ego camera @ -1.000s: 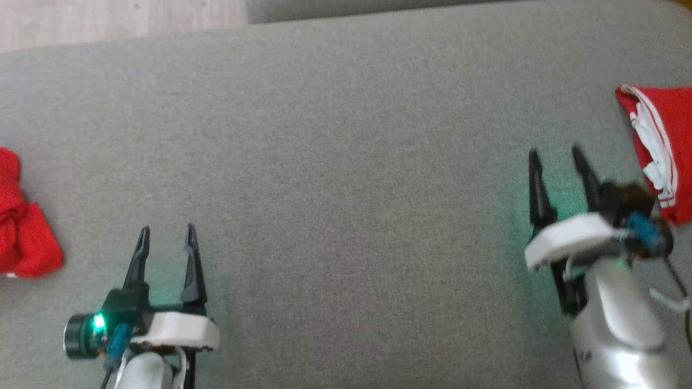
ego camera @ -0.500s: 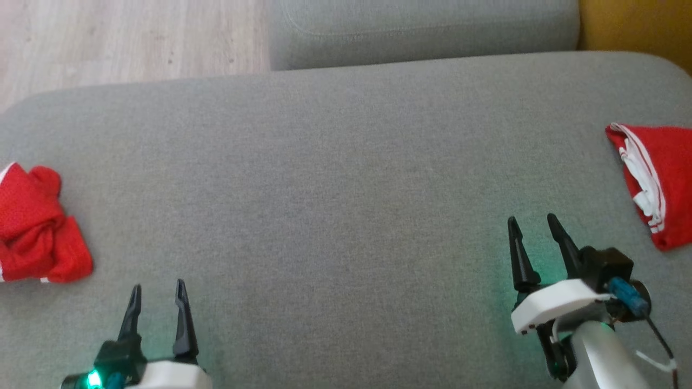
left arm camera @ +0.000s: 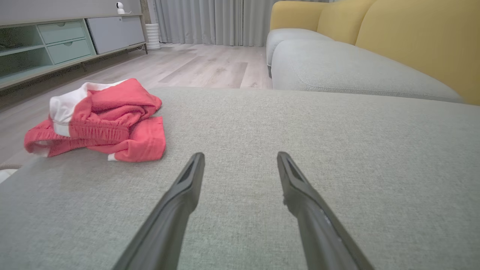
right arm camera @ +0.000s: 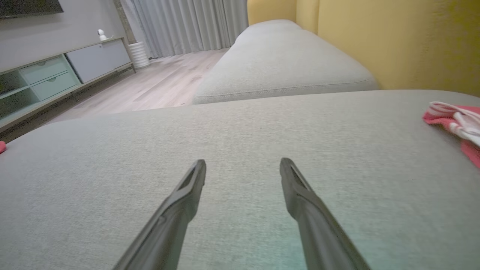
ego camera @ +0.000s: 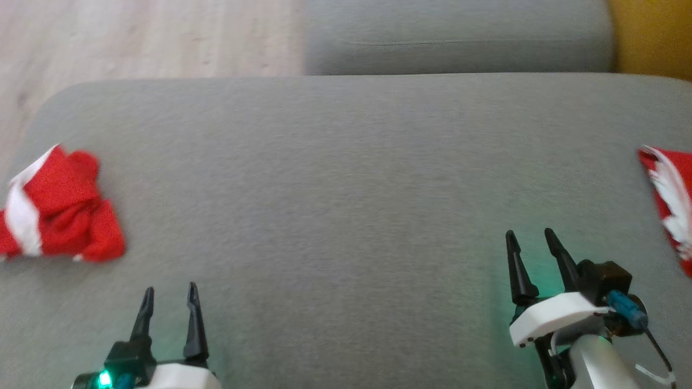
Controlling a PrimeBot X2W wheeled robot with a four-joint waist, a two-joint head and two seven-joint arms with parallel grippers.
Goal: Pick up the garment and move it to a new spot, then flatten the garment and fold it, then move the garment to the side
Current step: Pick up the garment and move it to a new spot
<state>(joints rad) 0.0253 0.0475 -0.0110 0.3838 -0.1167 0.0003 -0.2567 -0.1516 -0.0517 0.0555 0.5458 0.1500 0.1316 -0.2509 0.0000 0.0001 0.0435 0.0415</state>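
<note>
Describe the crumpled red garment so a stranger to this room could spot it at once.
Start at the big grey sofa cushion and go to its left end, by the wood floor. The crumpled red garment lies there, ahead and left of the left gripper. Unlike the flatter red garment at the right edge, it is bunched up with a broad white band.

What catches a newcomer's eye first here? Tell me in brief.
The crumpled red and white garment at the left edge of the grey sofa cushion stands out most, with a second red and white garment at the cushion's right edge. Between them, the left gripper and right gripper are open and empty over bare fabric.
</note>
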